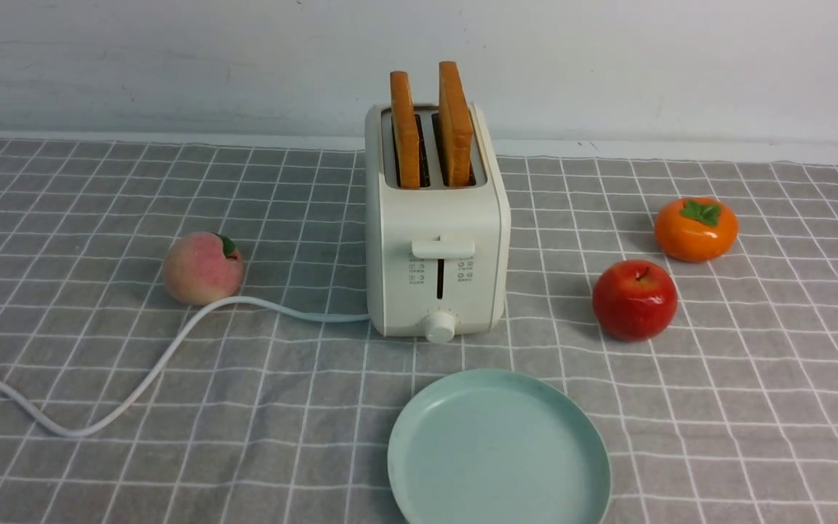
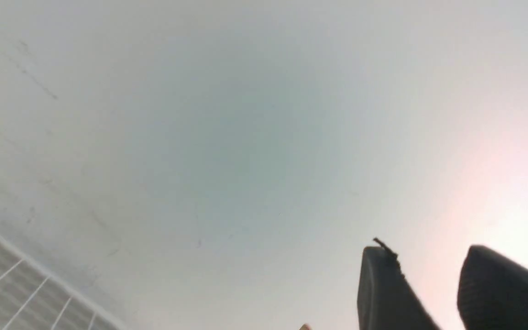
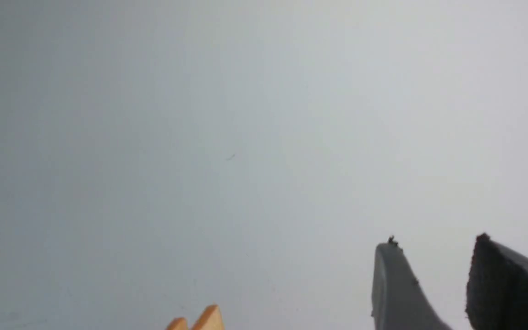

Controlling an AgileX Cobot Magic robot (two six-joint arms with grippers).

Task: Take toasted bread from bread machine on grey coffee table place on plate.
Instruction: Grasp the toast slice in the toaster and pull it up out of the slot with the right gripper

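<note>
Front view. Shows the bread machine (image 1: 437,240) upright on the grey gridded bench (image 1: 753,407), lever and knob facing the camera. Finds the toasted bread (image 1: 455,124) as two slices standing on edge, one per slot, both sticking well above the machine's top. Places the plate (image 1: 499,451) flat on the bench in front of the machine, slightly to its right and apart from it. Notes a peach (image 1: 202,268) left of the machine, just beside the white cord (image 1: 135,378). Notes a red apple (image 1: 634,300) and an orange persimmon (image 1: 696,229) on the right, apart from each other.

Left wrist view. Shows the left fingers (image 2: 383,293) parted and released, gripping nothing, against the pale wall (image 2: 200,137). Catches a corner of the bench cloth and a sliver of toast at the frame edge.

Right wrist view. Shows the right fingers (image 3: 397,293) parted likewise, released, with only wall between them. Catches two crust corners of the toasted bread at the frame edge, apart from the fingers.
</note>
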